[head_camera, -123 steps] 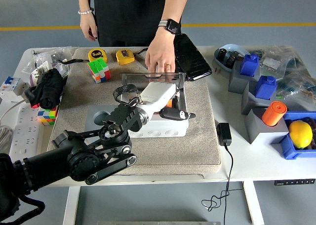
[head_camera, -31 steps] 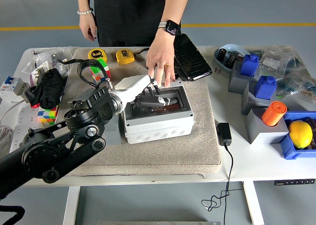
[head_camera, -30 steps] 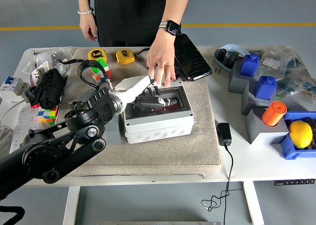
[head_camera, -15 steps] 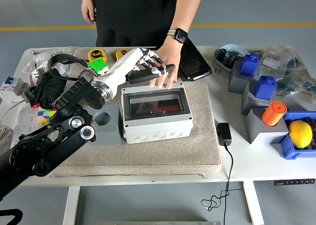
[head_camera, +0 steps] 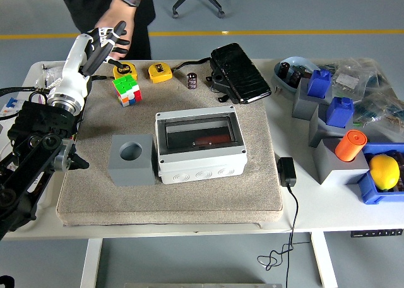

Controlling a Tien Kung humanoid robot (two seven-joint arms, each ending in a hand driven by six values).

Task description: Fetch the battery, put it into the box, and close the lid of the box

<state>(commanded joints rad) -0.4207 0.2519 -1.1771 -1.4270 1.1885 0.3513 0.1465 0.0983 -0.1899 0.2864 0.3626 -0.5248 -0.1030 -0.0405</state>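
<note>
A: Start at the left of the frame. What is the robot doing?

B: Its left arm comes in from the lower left and rises along the edge. The left hand (head_camera: 101,40) is raised at the upper left, above the table's far left corner, fingers spread and holding nothing. The right arm is not in view. A person's hand (head_camera: 120,13) hangs at the top, just past the robot's fingertips; I cannot tell whether they touch.

A: And further right?

B: A coloured cube (head_camera: 127,89) and two yellow tape measures (head_camera: 125,71) sit just below and right of the hand on the grey mat (head_camera: 208,196). Then a grey block with a round hole (head_camera: 131,159), and touching its right side, in the centre of the frame, the box (head_camera: 201,144).

A: Lid up or down?

B: The clear lid (head_camera: 198,131) lies flat on it. Through it a reddish shape shows, probably the battery (head_camera: 203,138), lying with its long axis left to right.

A: So what matters for the next move?

B: The box lies down and to the right of the hand, well apart. The left hand is the only candidate. To my eye the task looks nearly done; at most, pressing the lid home remains.

A: Anything else nearby?

B: A small dark cylinder (head_camera: 192,80) stands above the box beside a black pedal-like device (head_camera: 240,73).
</note>
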